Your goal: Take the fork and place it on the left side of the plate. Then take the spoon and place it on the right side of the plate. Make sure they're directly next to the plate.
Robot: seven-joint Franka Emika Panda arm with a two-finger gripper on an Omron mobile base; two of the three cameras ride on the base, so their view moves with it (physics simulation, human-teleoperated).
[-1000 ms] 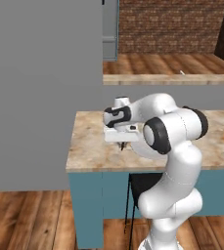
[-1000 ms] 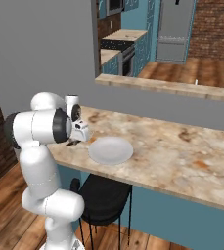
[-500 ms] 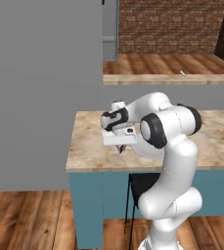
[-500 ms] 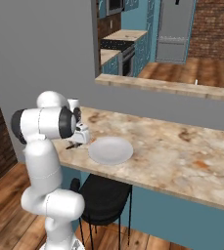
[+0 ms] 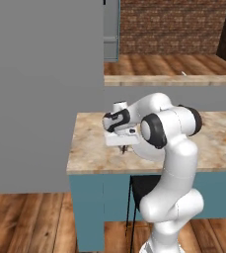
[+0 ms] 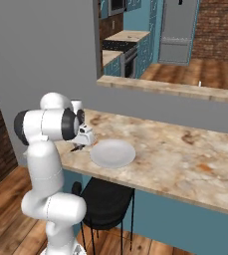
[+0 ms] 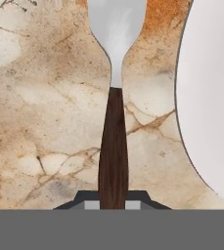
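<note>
My gripper (image 7: 112, 202) is shut on the dark brown handle of the fork (image 7: 113, 146), whose silver head points away toward the top of the hand view. The fork hangs low over the marble counter, just left of the plate (image 7: 212, 97), with a narrow strip of counter between them. In the right base view the gripper (image 6: 80, 146) sits at the left rim of the round pale plate (image 6: 113, 152), near the counter's front edge. From the left base view the gripper (image 5: 123, 148) points down at the counter. The spoon is out of view.
The marble counter (image 6: 185, 154) stretches to the right of the plate. A grey wall (image 5: 40, 74) stands close on the left. Behind runs a raised ledge (image 6: 175, 88) with a tiny pale thing (image 6: 200, 83) on it, too small to tell. A black stool (image 6: 105, 199) stands under the counter.
The arm has bent lower and brought the gripper, still shut on the fork, down toward the counter beside the plate's left rim.
</note>
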